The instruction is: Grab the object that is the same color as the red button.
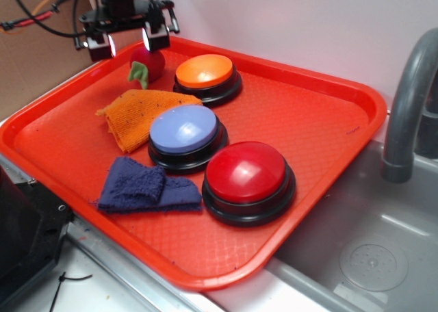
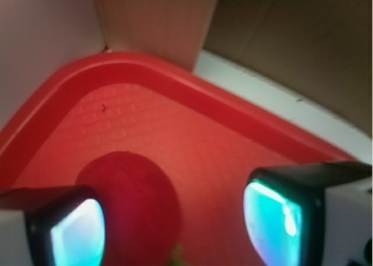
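The object, a small fuzzy red plush fruit [image 1: 148,63] with a green leaf, lies at the tray's back left corner. My gripper [image 1: 129,44] hovers open just above it and slightly to the left. In the wrist view the fruit [image 2: 131,205] sits between the fingers, close to the left pad [image 2: 78,234], with a wide gap to the right pad [image 2: 274,225]. The red button [image 1: 247,174], a glossy dome on a black base, stands near the tray's front right.
Everything sits on a red tray [image 1: 321,127]. An orange-domed button [image 1: 205,72] and a pale blue-domed button [image 1: 185,131] stand by the fruit. An orange cloth [image 1: 133,113] and a blue cloth [image 1: 140,185] lie left. A sink [image 1: 356,250] and grey faucet [image 1: 404,107] are right.
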`<act>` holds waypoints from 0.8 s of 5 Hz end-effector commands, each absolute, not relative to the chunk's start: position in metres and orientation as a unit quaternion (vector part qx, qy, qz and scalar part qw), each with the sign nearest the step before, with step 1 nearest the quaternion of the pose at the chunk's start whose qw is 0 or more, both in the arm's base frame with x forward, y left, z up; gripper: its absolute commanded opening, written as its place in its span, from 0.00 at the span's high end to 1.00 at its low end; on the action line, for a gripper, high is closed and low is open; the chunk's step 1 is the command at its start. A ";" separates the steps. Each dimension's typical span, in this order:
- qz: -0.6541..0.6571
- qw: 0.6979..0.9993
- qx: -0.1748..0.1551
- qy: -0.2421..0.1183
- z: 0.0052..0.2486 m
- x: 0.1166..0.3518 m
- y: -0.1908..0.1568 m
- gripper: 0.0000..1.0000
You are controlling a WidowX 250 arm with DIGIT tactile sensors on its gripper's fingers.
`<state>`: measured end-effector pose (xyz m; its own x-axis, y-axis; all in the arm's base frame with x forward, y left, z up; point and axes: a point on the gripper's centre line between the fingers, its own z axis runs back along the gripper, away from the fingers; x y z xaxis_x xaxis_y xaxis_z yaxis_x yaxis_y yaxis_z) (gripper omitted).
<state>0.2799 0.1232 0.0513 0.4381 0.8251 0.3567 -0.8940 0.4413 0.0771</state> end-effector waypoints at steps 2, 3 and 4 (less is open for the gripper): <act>0.527 0.831 0.062 -0.167 0.048 0.285 0.133 1.00; 0.520 0.835 0.056 -0.169 0.052 0.285 0.128 1.00; 0.498 0.847 0.073 -0.171 0.065 0.283 0.120 1.00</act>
<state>0.2835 0.1112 0.0452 0.4623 0.8272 0.3195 -0.8736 0.4867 0.0039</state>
